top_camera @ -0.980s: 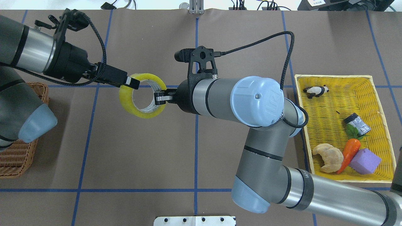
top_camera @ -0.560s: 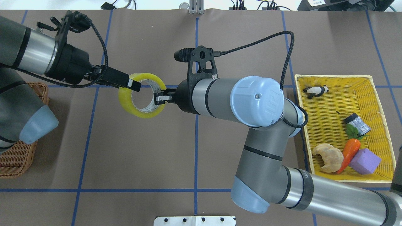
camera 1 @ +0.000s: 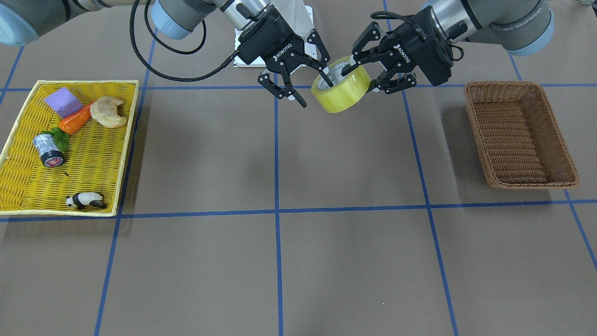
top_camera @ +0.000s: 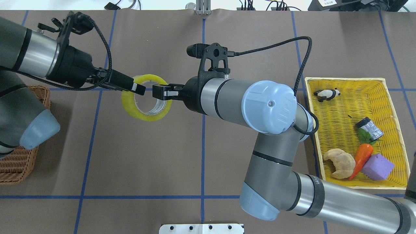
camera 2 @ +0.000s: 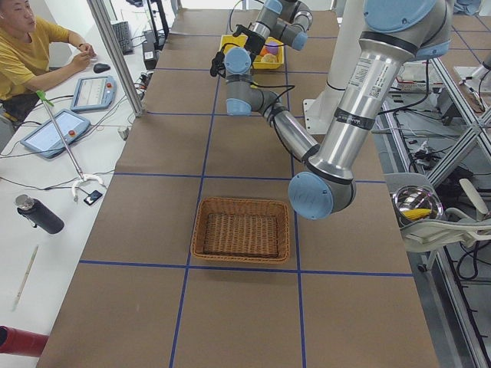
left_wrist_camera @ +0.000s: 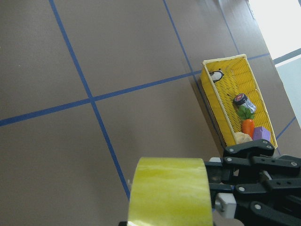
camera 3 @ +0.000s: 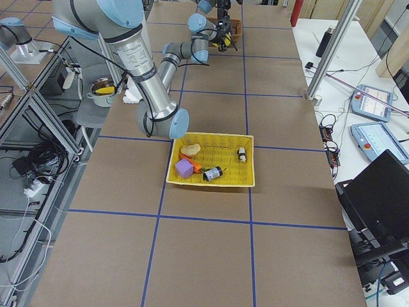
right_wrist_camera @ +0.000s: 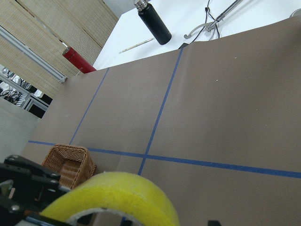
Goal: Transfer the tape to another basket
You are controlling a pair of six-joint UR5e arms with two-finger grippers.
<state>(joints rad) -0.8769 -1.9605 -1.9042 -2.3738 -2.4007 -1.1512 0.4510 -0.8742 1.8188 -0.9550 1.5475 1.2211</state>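
The tape [camera 1: 344, 93], a wide yellow roll with a white printed core, hangs above the table's middle, towards the robot's side; it also shows in the overhead view [top_camera: 131, 107]. My left gripper [camera 1: 361, 74] is shut on the roll's wall, one finger inside the core and one outside. My right gripper [camera 1: 317, 93] is open, one finger inside the core and the other clear of the roll; its jaws no longer pinch the wall. The dark brown wicker basket [camera 1: 480, 135] stands empty under my left arm's side [top_camera: 16, 172]. The roll fills the lower part of both wrist views [left_wrist_camera: 169, 188] [right_wrist_camera: 117, 193].
The yellow woven tray [camera 1: 126, 140] on my right side holds a panda figure [camera 1: 85, 200], a silver can [camera 1: 47, 150], a carrot [camera 1: 74, 120], a croissant [camera 1: 108, 112] and a purple block [camera 1: 63, 101]. An operator [camera 2: 27, 54] sits beyond the table.
My right gripper has opened and let go of the roll's wall, shifting slightly away from the robot. My left gripper now grips the roll, which has moved a little to the left.
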